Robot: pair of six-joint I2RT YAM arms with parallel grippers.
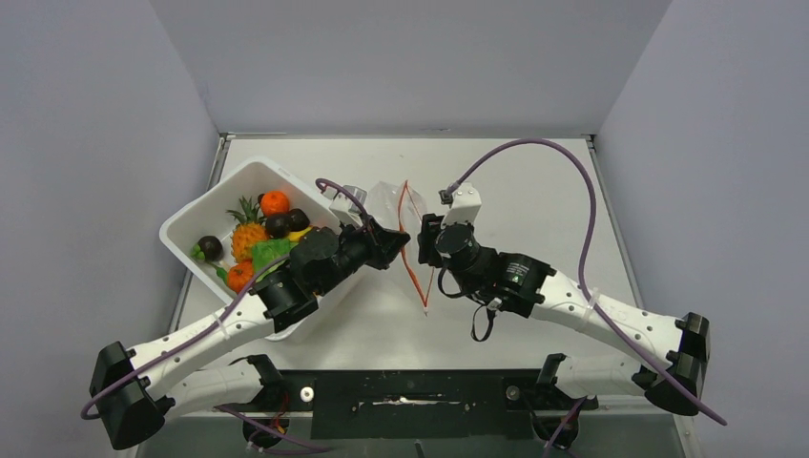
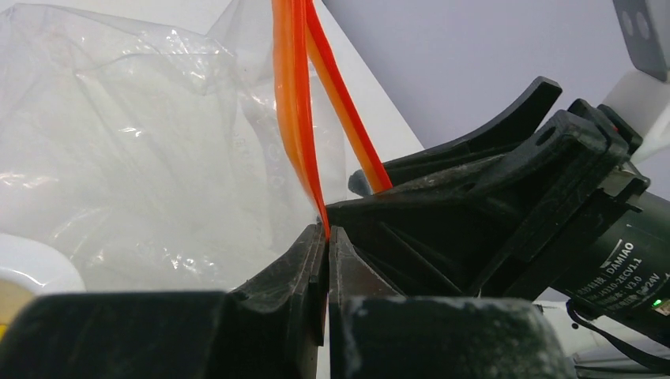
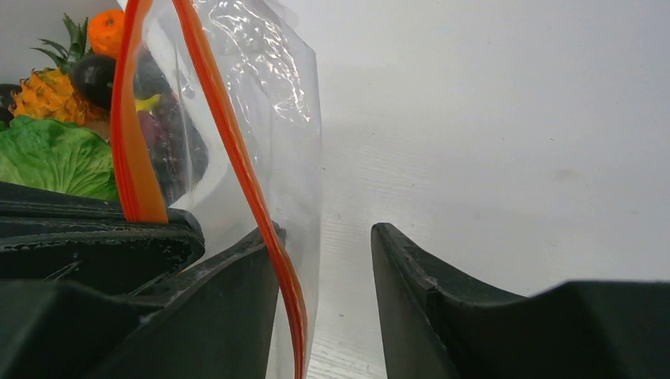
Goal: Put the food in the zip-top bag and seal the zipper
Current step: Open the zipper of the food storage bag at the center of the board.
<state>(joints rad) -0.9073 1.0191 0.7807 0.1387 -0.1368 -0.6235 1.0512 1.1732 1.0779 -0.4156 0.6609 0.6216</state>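
Observation:
The clear zip-top bag (image 1: 386, 205) hangs from my left gripper above mid-table, its mouth parted, and nothing shows inside it. Its red-orange zipper (image 1: 417, 282) runs as two strips. My left gripper (image 2: 326, 234) is shut on the left strip (image 2: 294, 103). My right gripper (image 3: 325, 233) is open, and the other strip (image 3: 272, 245) hangs between its fingers, against the left finger (image 3: 229, 300) and well apart from the right one. The two grippers face each other across the mouth. The food lies in the white tub: an orange (image 1: 275, 201), pineapple (image 1: 248, 235), lettuce (image 1: 270, 251) and plum (image 1: 209, 247).
The white square tub (image 1: 205, 202) sits tilted at the left, under the left arm. Purple cables (image 1: 582, 191) loop over the table's right half. Grey walls close in the table on three sides.

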